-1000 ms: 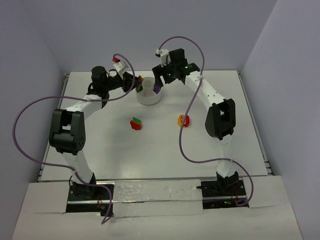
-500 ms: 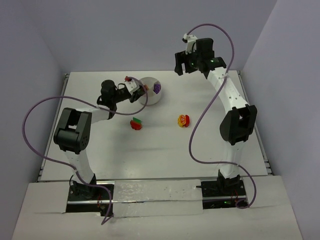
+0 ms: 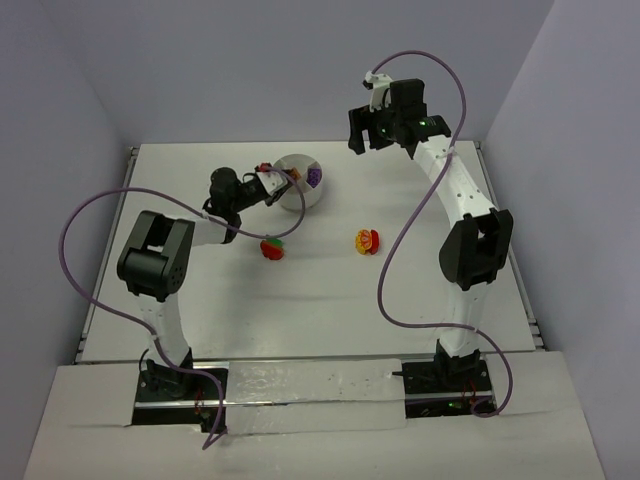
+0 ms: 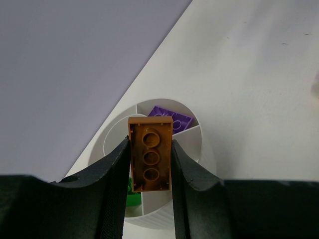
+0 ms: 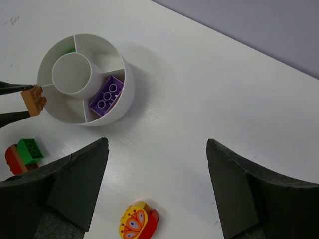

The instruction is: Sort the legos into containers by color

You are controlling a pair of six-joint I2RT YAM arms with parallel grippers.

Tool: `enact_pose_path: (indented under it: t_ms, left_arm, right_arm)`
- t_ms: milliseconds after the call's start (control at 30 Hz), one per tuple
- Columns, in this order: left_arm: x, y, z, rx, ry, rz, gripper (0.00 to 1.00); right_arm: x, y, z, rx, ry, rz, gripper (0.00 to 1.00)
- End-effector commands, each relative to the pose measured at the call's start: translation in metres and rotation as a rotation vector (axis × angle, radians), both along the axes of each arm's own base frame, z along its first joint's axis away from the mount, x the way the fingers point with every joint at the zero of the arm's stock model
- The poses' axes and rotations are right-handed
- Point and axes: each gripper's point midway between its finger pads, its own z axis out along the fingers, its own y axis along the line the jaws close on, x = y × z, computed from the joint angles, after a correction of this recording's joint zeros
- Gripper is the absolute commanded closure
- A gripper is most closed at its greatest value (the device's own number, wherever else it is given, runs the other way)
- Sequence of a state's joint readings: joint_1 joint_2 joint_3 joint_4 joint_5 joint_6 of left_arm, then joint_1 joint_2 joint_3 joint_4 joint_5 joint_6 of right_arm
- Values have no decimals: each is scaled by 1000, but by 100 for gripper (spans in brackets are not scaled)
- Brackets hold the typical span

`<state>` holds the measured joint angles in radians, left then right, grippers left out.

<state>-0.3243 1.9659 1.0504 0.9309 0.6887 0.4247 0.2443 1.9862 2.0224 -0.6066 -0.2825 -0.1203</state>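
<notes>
My left gripper [image 4: 149,143] is shut on an orange-brown lego [image 4: 150,154], hollow underside toward the camera, held over the near rim of the white bowl [image 4: 203,149]. In the top view that brick [image 3: 291,177] sits at the bowl's [image 3: 300,197] left edge. A purple lego [image 5: 106,94] lies in one wedge and a green one [image 5: 68,49] in another. My right gripper [image 5: 157,143] is open and empty, high above the table to the right of the bowl [image 5: 127,82].
A stacked green [image 5: 30,149] and red [image 5: 14,159] lego lies on the table in front of the bowl. A yellow-and-red piece [image 3: 367,241] lies to its right. Grey walls close off the back and sides.
The right gripper left the purple lego in the bowl, then rose and drew back to the right. The left gripper carried the orange-brown lego rightward and lower, over the bowl's rim.
</notes>
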Motion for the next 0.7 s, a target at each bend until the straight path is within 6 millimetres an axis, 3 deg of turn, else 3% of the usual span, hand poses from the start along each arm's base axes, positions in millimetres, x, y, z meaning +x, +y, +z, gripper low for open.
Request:
enact_pose_path:
  t_ms: [0, 500, 567, 633, 667]
  left_arm:
    - [6, -5, 22, -25, -100, 5, 97]
    - [10, -15, 18, -37, -105, 21, 90]
    - [10, -15, 17, -37, -105, 27, 85]
    - [11, -15, 17, -43, -107, 34, 72]
    - [10, -15, 17, -45, -108, 35, 69]
  right_arm:
    - [0, 5, 11, 17, -25, 12, 14]
    - [0, 8, 5, 21, -5, 26, 14]
    - [1, 7, 7, 21, -8, 25, 14]
    - [1, 7, 7, 24, -8, 26, 14]
    - [1, 8, 7, 24, -7, 27, 14]
